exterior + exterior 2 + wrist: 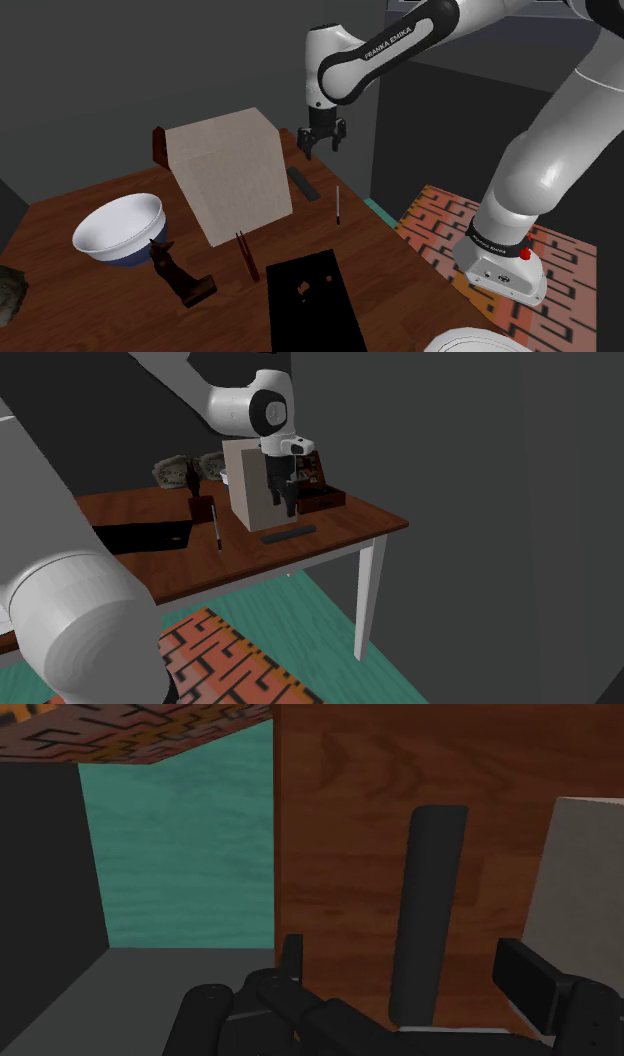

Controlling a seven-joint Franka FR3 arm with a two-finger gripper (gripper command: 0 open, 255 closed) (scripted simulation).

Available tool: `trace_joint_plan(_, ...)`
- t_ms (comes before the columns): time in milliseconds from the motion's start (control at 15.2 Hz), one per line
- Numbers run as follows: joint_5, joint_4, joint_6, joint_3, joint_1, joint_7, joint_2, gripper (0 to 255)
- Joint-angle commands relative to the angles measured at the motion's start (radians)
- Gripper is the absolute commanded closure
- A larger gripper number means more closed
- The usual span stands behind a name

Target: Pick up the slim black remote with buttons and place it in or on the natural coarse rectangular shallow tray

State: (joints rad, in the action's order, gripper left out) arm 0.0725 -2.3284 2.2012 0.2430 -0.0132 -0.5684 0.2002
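Jaws stand wide apart and clasp nothing: the black gripper (325,142) hangs over the wooden table (95,310), just off one upper corner of a tall beige box (232,175). Below it the slim black remote (303,183) lies flat on the table, close beside the box's side wall and untouched. From the wrist camera the remote runs lengthways through the gap between the two fingers (291,954), with the box's pale wall right beside it. A thin pale pen (339,203) lies on the table past the remote, on the side away from the box. A dark brown shallow tray (322,498) sits at the box's far end; in the shoulder view the box hides most of it. A white bowl (120,228) with a blue underside stands on the opposite side of the box from the remote. Two brown sticks (246,255) lie at the box's near corner, and a flat black sheet (312,300) lies a little beyond them
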Motion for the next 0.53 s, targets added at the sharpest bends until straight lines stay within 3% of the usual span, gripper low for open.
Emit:
trace_joint_plan(0, 0.004, 0.021, 0.04, 0.015, -0.004, -0.041, -0.07, 0)
trace_joint_plan(330, -0.001, 0.1, 0.124, 0.035, -0.016, -0.129, -0.253, 0)
trace_joint_plan(462, -0.006, 0.092, 0.15, 0.035, -0.018, -0.133, -0.271, 0)
